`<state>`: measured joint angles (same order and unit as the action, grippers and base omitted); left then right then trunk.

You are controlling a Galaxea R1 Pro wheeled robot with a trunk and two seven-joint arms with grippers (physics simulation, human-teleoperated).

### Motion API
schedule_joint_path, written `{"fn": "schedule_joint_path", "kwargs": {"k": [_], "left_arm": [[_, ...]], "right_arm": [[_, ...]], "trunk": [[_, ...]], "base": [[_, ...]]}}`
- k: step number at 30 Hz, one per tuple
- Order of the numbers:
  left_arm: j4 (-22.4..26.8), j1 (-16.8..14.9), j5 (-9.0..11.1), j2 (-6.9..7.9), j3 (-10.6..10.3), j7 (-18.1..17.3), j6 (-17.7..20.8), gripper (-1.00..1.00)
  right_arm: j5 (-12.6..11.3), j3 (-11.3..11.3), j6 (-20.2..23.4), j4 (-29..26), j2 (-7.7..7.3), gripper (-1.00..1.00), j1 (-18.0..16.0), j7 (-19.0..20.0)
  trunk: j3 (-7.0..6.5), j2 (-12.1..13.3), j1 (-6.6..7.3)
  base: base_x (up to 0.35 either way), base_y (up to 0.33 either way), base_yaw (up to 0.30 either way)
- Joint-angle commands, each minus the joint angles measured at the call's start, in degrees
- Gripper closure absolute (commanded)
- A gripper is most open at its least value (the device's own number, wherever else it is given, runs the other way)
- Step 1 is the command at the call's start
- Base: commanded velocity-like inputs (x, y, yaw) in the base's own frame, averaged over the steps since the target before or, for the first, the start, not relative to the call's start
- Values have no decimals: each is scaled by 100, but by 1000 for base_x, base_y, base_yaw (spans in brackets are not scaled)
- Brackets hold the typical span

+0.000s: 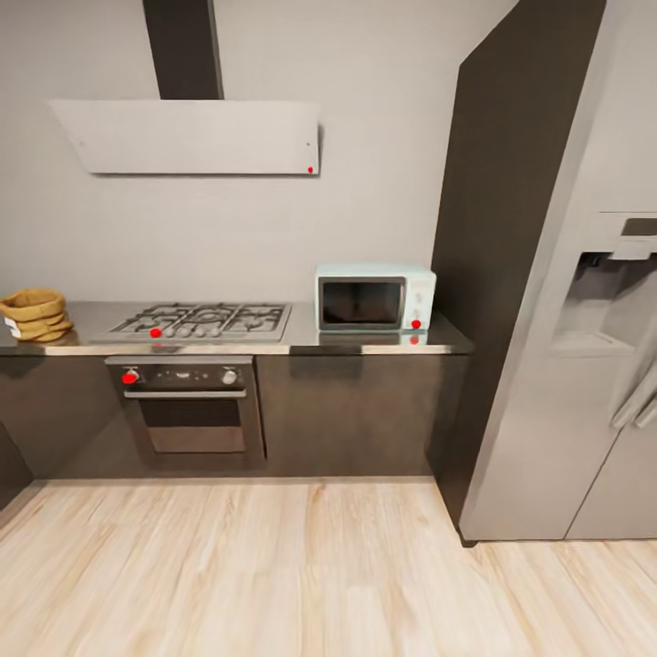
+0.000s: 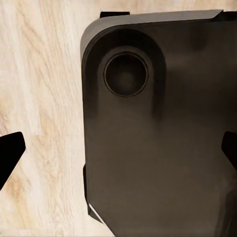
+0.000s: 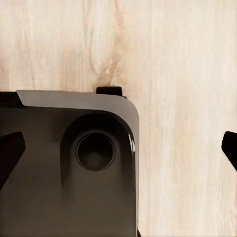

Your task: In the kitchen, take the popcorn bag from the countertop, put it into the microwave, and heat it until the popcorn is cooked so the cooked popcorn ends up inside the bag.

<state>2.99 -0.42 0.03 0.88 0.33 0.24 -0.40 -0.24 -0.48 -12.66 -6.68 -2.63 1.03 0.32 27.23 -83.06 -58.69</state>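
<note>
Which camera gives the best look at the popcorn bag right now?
The head view: the popcorn bag sits whole on the countertop at its far left end, across the gas hob from the microwave. Both wrist views look down at wooden floor and the robot's dark base instead.

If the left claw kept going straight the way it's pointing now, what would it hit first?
Most likely the robot's own dark base, which lies between the left claw fingertips; the wooden floor lies beyond, though depth is unclear.

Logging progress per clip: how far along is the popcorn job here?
Nothing looks done. The popcorn bag sits at the countertop's far left end, past the gas hob; the microwave stands shut at the right end. Nothing in hand: both wrist views show spread fingertips over the robot's base and wood floor. Left: approach, grasp, load, heat.
</note>
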Motion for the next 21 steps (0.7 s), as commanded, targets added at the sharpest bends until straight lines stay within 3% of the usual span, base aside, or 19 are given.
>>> {"fn": "schedule_joint_path", "kwargs": {"k": [1, 21], "left_arm": [[0, -2, 1, 0, 2, 2, -4, -100], [0, -2, -1, 0, 2, 2, -4, -100]], "right_arm": [[-3, -5, -8, -9, 0, -100, 3, 3], [6, 22, 0, 8, 0, -100, 3, 3]], "trunk": [[5, -2, -4], [5, -2, -4]], "base": [[331, 78, -4], [331, 67, 0]]}}
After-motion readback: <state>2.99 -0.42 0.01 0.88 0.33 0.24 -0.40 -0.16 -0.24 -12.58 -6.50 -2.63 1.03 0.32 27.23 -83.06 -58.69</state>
